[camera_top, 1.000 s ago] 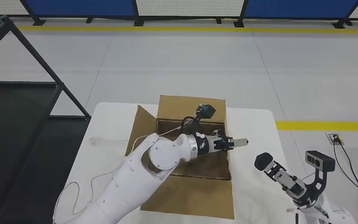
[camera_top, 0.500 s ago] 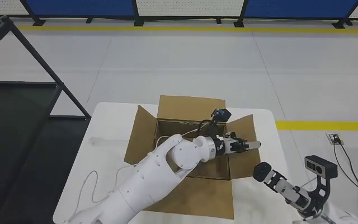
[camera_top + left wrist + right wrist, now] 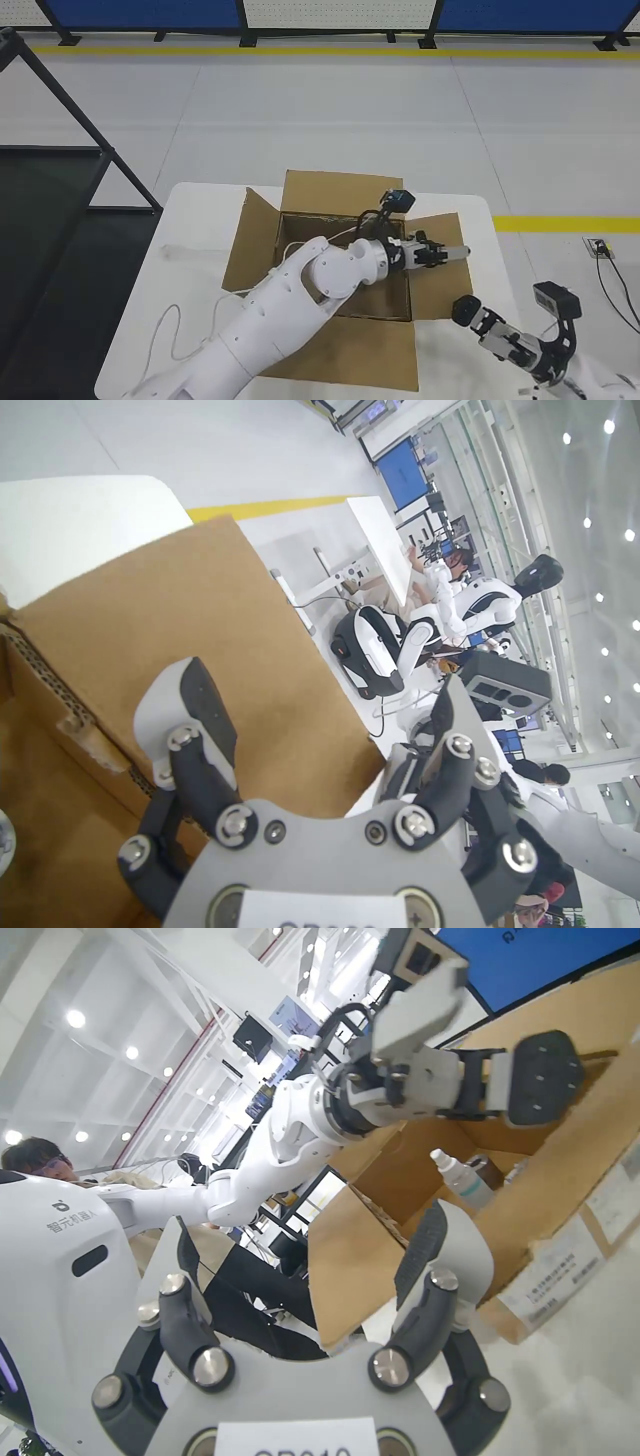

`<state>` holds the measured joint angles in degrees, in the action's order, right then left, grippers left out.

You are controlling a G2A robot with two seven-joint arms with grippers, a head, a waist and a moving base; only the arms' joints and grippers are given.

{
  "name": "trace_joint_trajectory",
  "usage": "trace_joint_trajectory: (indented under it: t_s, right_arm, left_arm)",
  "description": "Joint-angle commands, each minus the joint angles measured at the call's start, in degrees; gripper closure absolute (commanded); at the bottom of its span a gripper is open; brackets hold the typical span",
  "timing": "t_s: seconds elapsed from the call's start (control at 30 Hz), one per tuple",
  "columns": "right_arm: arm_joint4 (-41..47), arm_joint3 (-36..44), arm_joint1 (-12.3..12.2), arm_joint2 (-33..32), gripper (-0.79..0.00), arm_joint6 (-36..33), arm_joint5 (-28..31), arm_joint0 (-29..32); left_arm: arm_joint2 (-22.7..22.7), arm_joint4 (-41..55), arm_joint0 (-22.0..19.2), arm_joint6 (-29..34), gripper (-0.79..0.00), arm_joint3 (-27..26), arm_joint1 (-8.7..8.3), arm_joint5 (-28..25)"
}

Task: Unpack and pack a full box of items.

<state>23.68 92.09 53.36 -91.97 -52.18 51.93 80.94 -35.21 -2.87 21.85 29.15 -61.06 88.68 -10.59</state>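
Observation:
An open cardboard box (image 3: 340, 190) stands on the white table (image 3: 200, 230) with its flaps spread. My left gripper (image 3: 448, 252) hangs over the right flap (image 3: 440, 285), open and holding nothing; in its own view the left gripper (image 3: 325, 710) has that flap (image 3: 175, 610) just beneath it. My right gripper (image 3: 463, 309) is low at the table's near right corner, beside the box, and the right gripper (image 3: 310, 1248) is open and empty. From there I see the left gripper (image 3: 487, 1038) above the box (image 3: 550, 1188), with a white spray bottle (image 3: 462, 1180) and a dark-capped container (image 3: 487, 1167) standing inside.
The near flap (image 3: 340, 350) lies out flat toward the table's front edge. A black metal frame (image 3: 60, 150) stands off the table's left side. White tabletop shows left of the box and along the right edge.
My left gripper has swung rightward across the box, and the right flap has folded outward under it. The right arm has sunk a little at the table's near right corner.

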Motion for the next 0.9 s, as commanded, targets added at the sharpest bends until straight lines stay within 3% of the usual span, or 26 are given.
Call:
trace_joint_trajectory:
  t_s: [0.0,0.13,0.27,0.57,0.87]
  right_arm:
    - [-2.11,-1.5,0.0,0.04,-0.785,0.73,-1.37,-1.11]
    - [-5.28,-1.92,0.14,0.65,-0.785,2.92,-3.17,-1.74]
    - [-7.39,-2.94,0.26,1.52,-0.785,4.64,-5.88,-2.99]
    - [-10.99,-5.75,0.82,5.69,-0.785,7.17,-13.48,-9.59]
    - [-14.55,-7.26,1.6,9.44,-0.785,11.41,-18.79,-13.83]
  left_arm:
    - [-1.66,-0.9,0.82,0.04,-0.785,-1.41,-0.58,-0.06]
    - [-5.86,-3.98,3.4,0.22,-0.785,-6.5,-2.32,0.22]
    - [-12.29,-9.46,8.4,0.91,-0.785,-15.37,-5.05,1.52]
    - [-31.62,-16.77,27.06,2.83,-0.785,-40.38,-10.63,2.83]
    - [-45.21,-17.13,42.12,3.03,-0.785,-55.34,-13.06,-0.13]
